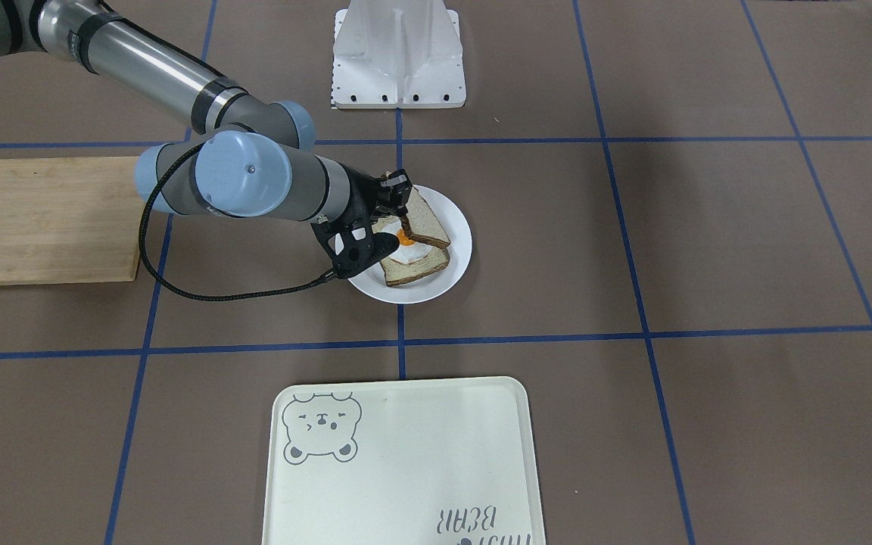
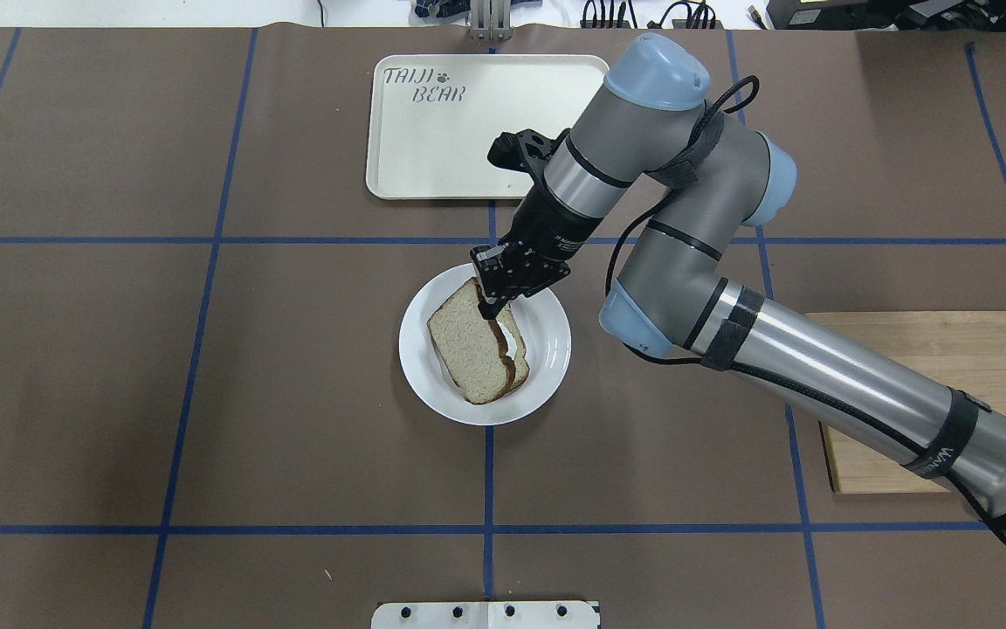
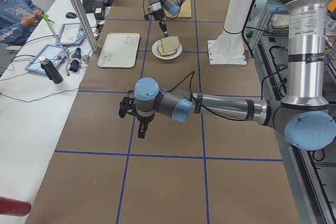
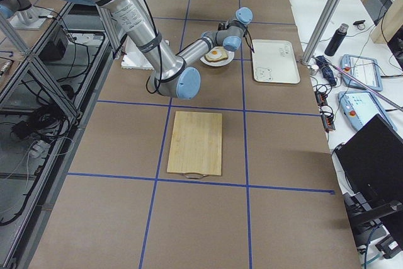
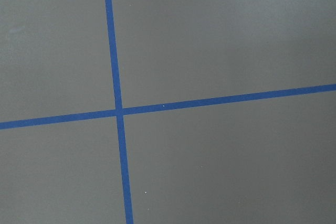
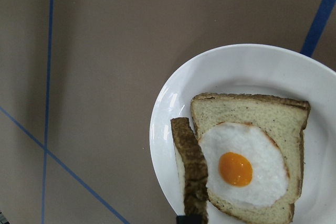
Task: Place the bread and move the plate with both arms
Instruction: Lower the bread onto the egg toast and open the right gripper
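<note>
The white plate [image 2: 548, 367] sits at the table's middle and holds a slice topped with a fried egg [image 6: 247, 163]. My right gripper [image 2: 492, 306] is shut on the upper edge of the plain bread [image 2: 468, 345]. It holds the slice tilted over the egg slice, with the lower edge down on the plate. The right wrist view shows the bread edge-on [image 6: 190, 174]. My left gripper [image 3: 142, 128] hangs over bare table far from the plate. I cannot tell whether it is open or shut, and the left wrist view shows only table and blue tape.
A cream bear tray [image 2: 433, 140] lies just beyond the plate. A wooden cutting board [image 2: 931, 393] lies on my right, partly under the right arm. A white mounting base [image 1: 398, 60] stands at the robot's edge of the table.
</note>
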`<state>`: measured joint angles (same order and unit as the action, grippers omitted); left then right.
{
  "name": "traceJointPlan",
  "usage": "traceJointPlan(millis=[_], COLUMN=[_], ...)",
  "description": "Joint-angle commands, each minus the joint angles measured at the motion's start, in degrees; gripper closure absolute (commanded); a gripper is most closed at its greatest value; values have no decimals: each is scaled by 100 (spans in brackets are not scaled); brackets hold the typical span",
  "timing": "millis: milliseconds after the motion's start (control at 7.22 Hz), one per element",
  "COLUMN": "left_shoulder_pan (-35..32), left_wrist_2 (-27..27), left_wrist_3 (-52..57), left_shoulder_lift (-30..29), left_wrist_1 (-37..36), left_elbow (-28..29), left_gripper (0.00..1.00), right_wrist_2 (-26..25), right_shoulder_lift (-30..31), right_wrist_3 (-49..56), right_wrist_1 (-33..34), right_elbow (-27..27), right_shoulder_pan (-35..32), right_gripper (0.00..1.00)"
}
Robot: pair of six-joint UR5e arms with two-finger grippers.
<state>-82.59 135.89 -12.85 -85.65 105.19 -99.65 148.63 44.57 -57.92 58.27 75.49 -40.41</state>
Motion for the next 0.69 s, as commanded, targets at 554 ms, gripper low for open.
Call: traceJointPlan(millis=[554], left_shoulder_pan=[6], left_wrist_2=[-1], left_wrist_3=[2], left_shoulder_lift=[22], left_wrist_1=[2], left_elbow=[-19], left_gripper=[1], right_wrist_2=[-1], right_shoulder_lift=[-106], right_wrist_3=[62], right_wrist_1=[-9], right_elbow=[-333], right_shoulder_pan=[-2], right_gripper=[100])
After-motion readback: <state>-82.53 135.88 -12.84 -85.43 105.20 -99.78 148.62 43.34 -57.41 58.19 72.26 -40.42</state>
